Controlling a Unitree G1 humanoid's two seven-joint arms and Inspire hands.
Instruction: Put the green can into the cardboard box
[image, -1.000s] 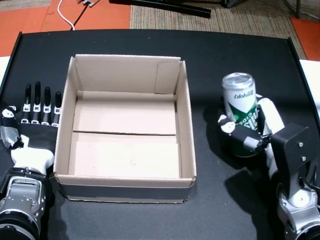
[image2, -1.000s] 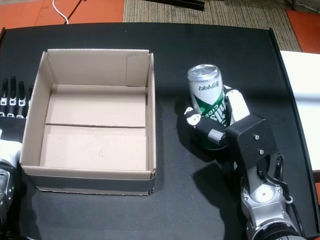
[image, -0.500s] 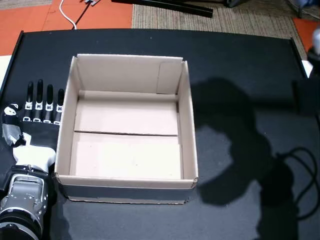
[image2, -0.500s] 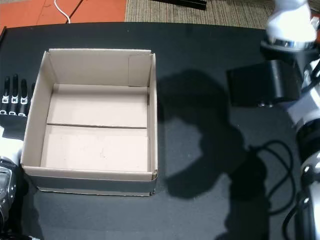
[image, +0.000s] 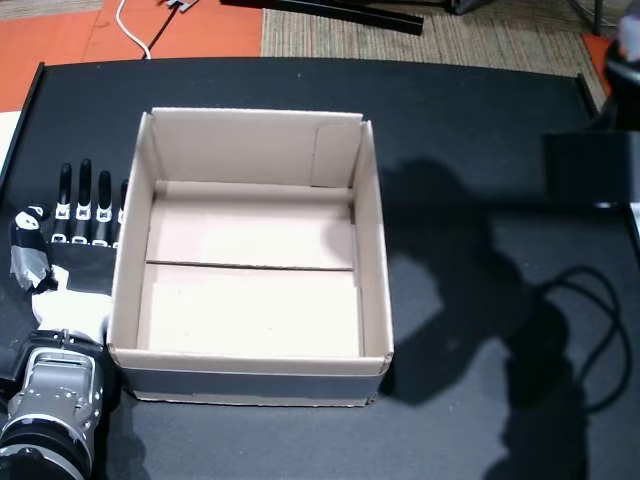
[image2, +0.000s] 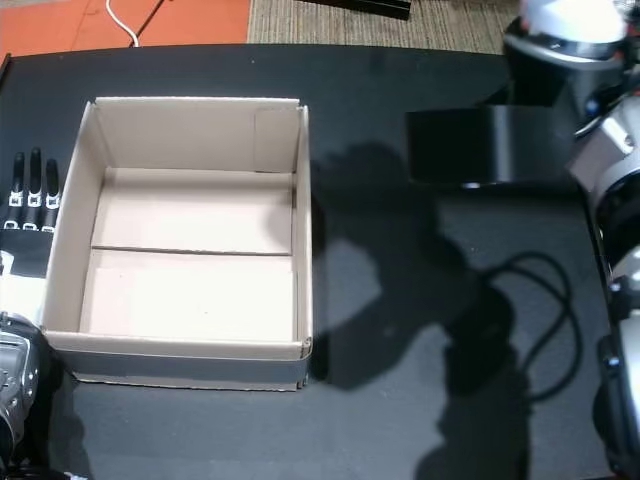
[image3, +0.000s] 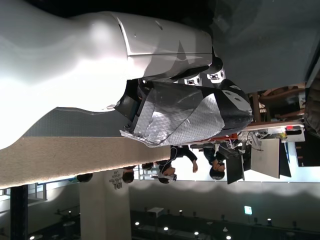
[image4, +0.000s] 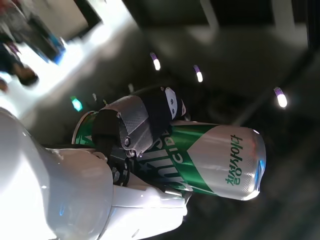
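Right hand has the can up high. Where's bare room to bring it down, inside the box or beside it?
The cardboard box is bare across its whole floor, between all four walls. The black table right of the box is bare too, apart from shadows. Left of the box is crowded: the left hand is held close beside that wall. The right hand grips the green can.

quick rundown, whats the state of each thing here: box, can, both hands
cardboard box: open at the top, nothing inside, upright on the black table.
green can: held in the right hand, seen only in the right wrist view.
right hand: shut on the can, fingers wrapped round it.
left hand: open, held above the table beside the box, holding nothing.
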